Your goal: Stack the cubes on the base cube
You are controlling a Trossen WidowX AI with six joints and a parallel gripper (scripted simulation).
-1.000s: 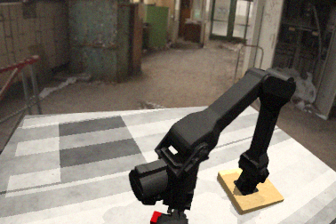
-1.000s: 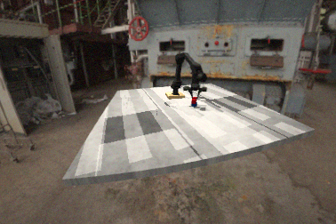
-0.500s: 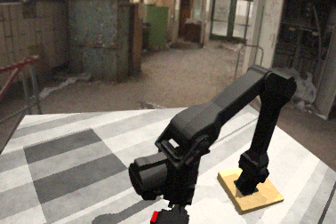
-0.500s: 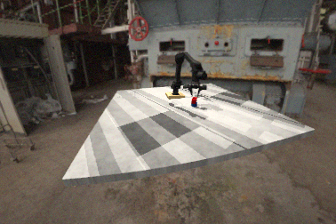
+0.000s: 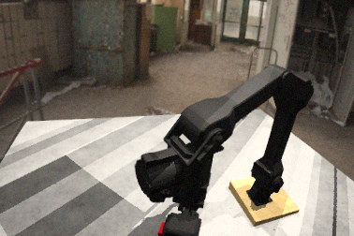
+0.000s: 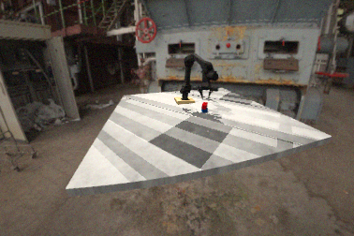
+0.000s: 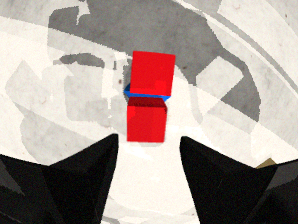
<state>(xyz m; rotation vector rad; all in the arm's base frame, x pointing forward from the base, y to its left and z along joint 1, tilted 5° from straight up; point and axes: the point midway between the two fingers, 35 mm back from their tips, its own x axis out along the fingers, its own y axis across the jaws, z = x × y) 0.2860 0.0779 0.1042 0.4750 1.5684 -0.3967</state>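
Wrist view: two red cubes sit ahead of the gripper (image 7: pixel 149 183), past the fingertips and centred on the gap between them. The nearer red cube (image 7: pixel 145 123) lies just beyond the tips; the farther red cube (image 7: pixel 153 74) sits right behind it. A thin strip of the blue base cube (image 7: pixel 148 96) shows between them and at their left edge — both reds rest on top of it, and I can't tell whether they touch each other.

Gripper: fingers apart at roughly mid-travel, nothing between them, touching neither cube. The gap looks a little wider than a cube face.

Top view: the wrist and forearm block most of the stack — only a sliver of red (image 5: pixel 161 228) shows under the gripper body at the bottom edge.

Beyond the cubes: grey-and-white striped table top (image 7: pixel 200 43). Behind the gripper, the arm's pedestal stands on a tan wooden plate (image 5: pixel 281 209), well apart from the stack.

Exterior view: the stack reads as a small red-and-blue block (image 6: pixel 204 107) below the gripper, near the arm's base. Too small there to judge the finger gap.
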